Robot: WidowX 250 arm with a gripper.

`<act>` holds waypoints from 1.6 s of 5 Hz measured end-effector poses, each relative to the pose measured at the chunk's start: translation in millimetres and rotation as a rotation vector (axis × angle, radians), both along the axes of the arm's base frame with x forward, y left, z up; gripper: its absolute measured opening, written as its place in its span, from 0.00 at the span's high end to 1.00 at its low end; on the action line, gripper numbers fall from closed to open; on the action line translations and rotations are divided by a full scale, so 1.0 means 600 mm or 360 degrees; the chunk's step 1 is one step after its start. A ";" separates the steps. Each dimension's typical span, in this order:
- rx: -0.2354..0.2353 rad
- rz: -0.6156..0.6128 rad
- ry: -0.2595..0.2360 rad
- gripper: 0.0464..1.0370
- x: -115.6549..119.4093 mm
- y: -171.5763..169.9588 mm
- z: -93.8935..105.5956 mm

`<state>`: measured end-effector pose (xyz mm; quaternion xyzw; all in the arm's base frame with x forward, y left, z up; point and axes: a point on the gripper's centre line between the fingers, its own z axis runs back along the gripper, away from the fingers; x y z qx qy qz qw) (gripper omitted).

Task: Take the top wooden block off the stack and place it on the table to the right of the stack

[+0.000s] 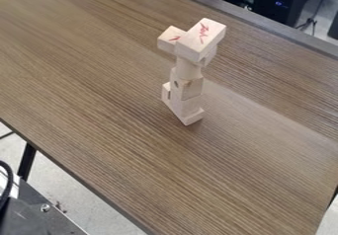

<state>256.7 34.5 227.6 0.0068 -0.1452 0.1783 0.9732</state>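
A tower of pale wooden blocks [187,88] stands upright on the brown wood-grain table [99,96], a little right of the middle of the camera view. Its lower part is made of several stacked blocks, with a smaller piece against the left side. Above them is a rounded, cylinder-like block [189,69]. On top lies a rectangular block [201,39] with red marks, and a second red-marked block [170,37] juts out to its left.
Dark equipment [284,2] and cables are behind the table's far edge at the upper right. At the lower left, a dark metal surface [39,219] with a screw and a black cable lies beyond the table's near edge.
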 end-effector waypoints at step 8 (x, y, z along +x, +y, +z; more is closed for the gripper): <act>-0.0035 -0.0423 0.0263 0.04 0.028 -0.076 -0.037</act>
